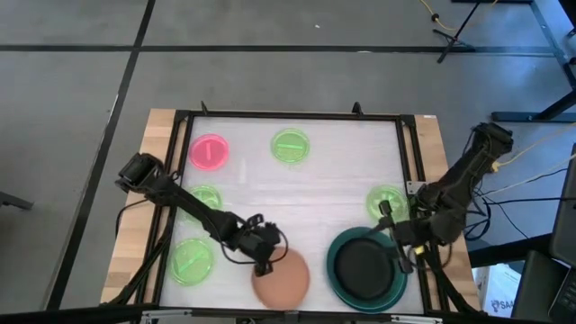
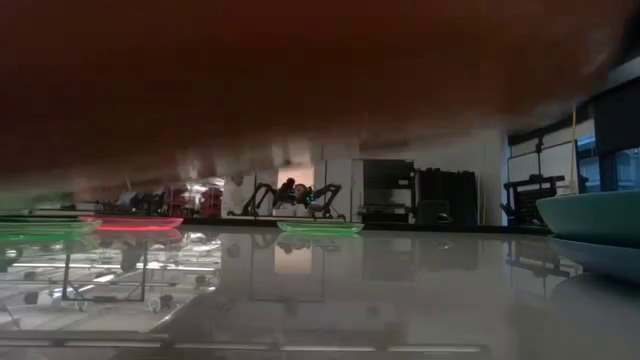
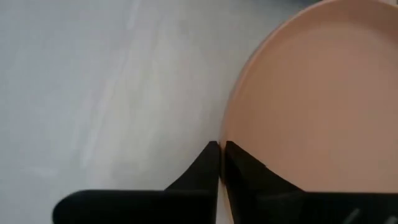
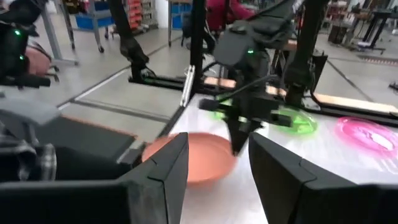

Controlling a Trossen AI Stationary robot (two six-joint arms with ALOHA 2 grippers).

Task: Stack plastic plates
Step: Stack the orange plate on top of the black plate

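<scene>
My left gripper (image 1: 264, 263) is shut on the terracotta plate (image 1: 286, 281) at the table's near edge. The plate fills the top of the low view (image 2: 300, 60). To its right a black plate (image 1: 364, 263) lies in a teal plate (image 1: 337, 281). My right gripper (image 1: 401, 248) is open and empty over the teal plate's right rim. Several neon-green plates lie flat: far middle (image 1: 290, 146), left (image 1: 205, 198), near left (image 1: 192, 261) and right (image 1: 387, 202). A pink plate (image 1: 209, 151) lies far left. No slate-blue plate shows. My left gripper pinches the terracotta plate's rim (image 3: 225, 134) on the plate's left side, one finger inside the rim and one outside. The fingers (image 4: 239, 140) come from above, pointing down. The plate is lifted clear of the table, with the tabletop showing beneath it in the low view.
A black frame (image 1: 409, 153) borders the white tabletop. Open table lies in the middle between the plates (image 1: 306, 202). Cables and stands lie on the floor to the right of the table.
</scene>
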